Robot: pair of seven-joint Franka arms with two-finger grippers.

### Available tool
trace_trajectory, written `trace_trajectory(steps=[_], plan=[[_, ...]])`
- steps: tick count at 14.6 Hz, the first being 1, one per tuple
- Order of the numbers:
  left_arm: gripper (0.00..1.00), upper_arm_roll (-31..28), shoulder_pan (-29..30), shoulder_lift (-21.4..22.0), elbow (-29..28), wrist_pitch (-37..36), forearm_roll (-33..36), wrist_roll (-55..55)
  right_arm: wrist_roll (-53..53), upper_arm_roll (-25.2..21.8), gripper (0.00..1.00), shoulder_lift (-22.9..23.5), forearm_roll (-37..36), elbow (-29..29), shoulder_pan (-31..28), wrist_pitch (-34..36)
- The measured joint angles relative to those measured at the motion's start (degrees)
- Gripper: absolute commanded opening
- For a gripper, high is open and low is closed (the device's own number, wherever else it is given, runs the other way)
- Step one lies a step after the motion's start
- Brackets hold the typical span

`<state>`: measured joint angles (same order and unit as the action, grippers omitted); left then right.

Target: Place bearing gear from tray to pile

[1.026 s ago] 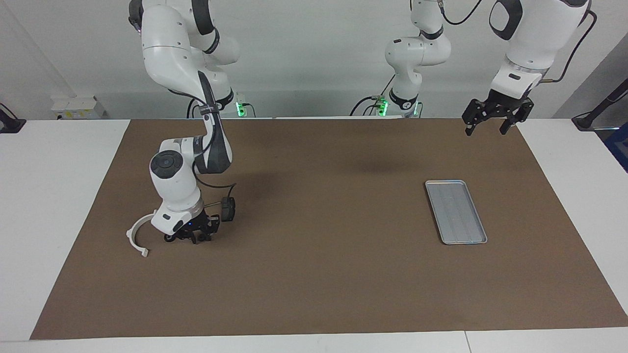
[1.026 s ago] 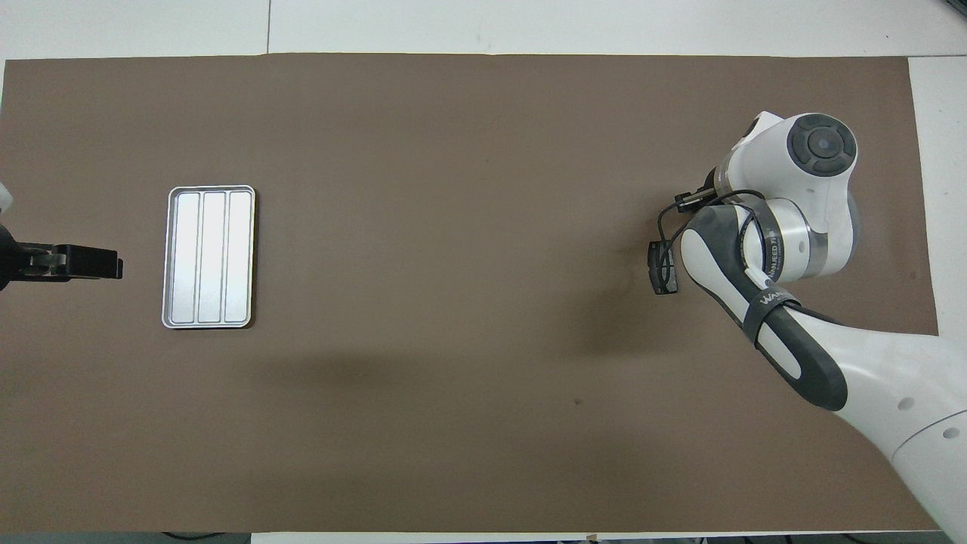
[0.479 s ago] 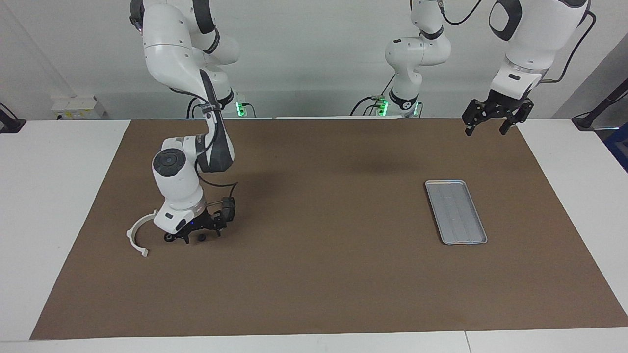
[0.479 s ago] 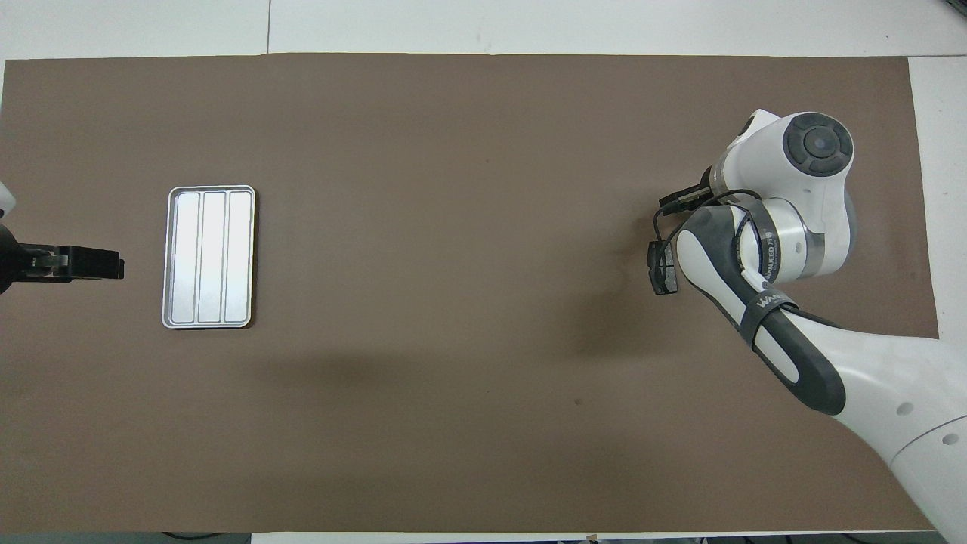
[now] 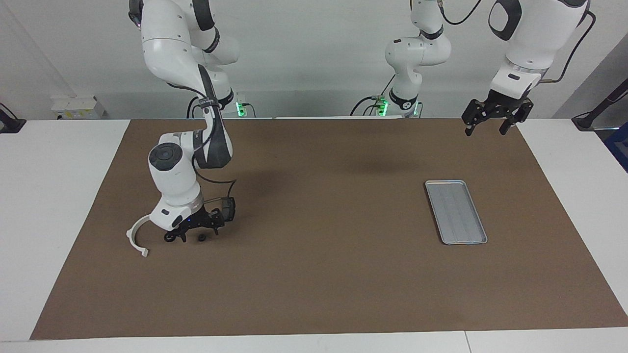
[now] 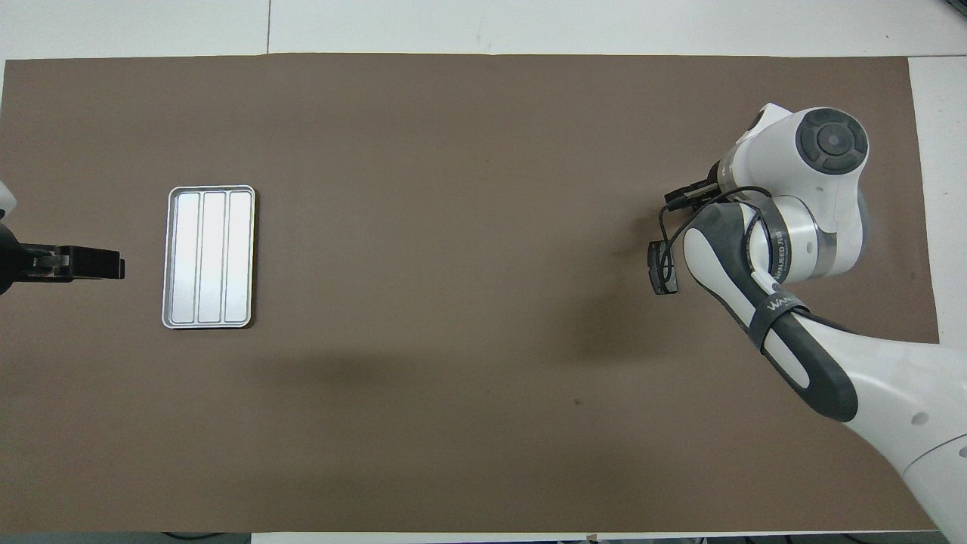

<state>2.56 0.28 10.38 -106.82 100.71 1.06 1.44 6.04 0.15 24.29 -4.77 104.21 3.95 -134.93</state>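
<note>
Right hand (image 5: 198,234), fingers apart, hangs over a small dark gear (image 5: 201,238) beside the white half-ring (image 5: 135,235).

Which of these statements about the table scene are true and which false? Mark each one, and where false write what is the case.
1. The tray has nothing in it. True.
2. The right gripper holds a small dark part clear of the mat. False: it is open, and the small dark part lies on the brown mat below it.
3. The white half-ring lies inside the tray. False: it lies on the mat at the right arm's end of the table, beside the right gripper.
4. The left gripper hangs open in the air, waiting, and holds nothing. True.
</note>
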Motion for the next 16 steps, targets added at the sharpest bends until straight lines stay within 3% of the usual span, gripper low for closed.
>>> trace_trajectory(steps=[9,16], plan=[[1.00,0.19,-0.03,0.01,-0.01,0.40,0.00,0.00,0.00,-0.08,1.00,-4.03,0.00,-0.57,-0.57,4.63],[1.00,0.07,-0.04,0.01,-0.03,0.44,-2.91,-0.02,-0.01,0.00,1.00,-20.50,1.60,-1.79,-0.56,24.92]])
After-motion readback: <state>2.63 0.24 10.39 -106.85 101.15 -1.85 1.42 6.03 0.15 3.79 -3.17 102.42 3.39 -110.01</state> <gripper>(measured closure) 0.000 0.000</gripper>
